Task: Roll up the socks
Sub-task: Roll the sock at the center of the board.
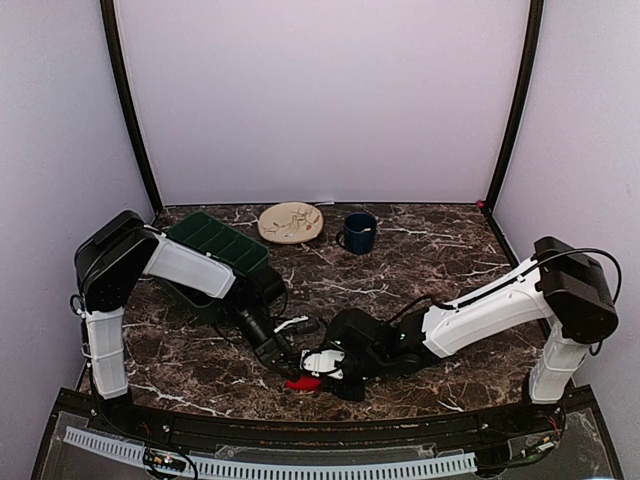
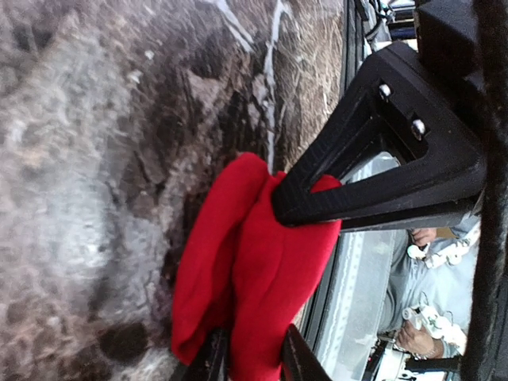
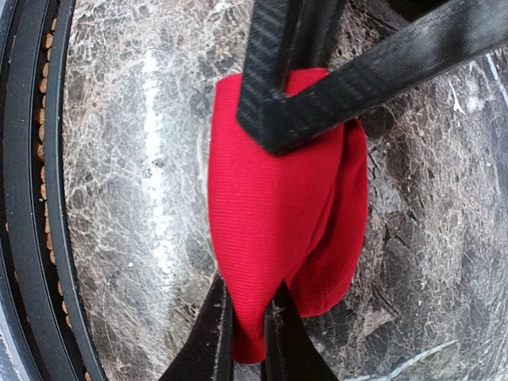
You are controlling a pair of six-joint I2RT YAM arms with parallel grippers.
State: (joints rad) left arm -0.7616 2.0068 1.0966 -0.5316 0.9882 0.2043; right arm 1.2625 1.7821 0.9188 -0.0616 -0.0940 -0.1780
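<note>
The left gripper (image 2: 255, 361) and the right gripper (image 3: 250, 343) are meeting tip to tip low over the near part of the dark marbled table (image 1: 450, 260). The red socks (image 3: 270, 230) are bunched together between them, one end in each gripper.

The right gripper is pinching the end nearest it. Its jaws are standing almost together, squeezing a thin fold of red fabric in the narrow gap. Away from that gripper the bundle is widening into two overlapping lobes, one lying over the other. Its far end is passing under a black triangular finger (image 3: 274, 95) of the left gripper.

In the left wrist view the left gripper is standing a little wider. Its two fingers (image 2: 213, 359) are flanking a thicker fold of the socks, and the fabric is filling the gap and touching both of them. At the far end of the bundle, a finger (image 2: 373, 182) of the right gripper is pressing down on the red cloth.

Whether the socks are resting on the table or hanging just above it cannot be told.

Well beyond both grippers, near the back wall, a beige plate (image 1: 291, 222) and a dark blue mug (image 1: 358, 232) are sitting near each other without touching. A green bin (image 1: 215, 245) is sitting behind the left gripper, partly covered by the left arm
</note>
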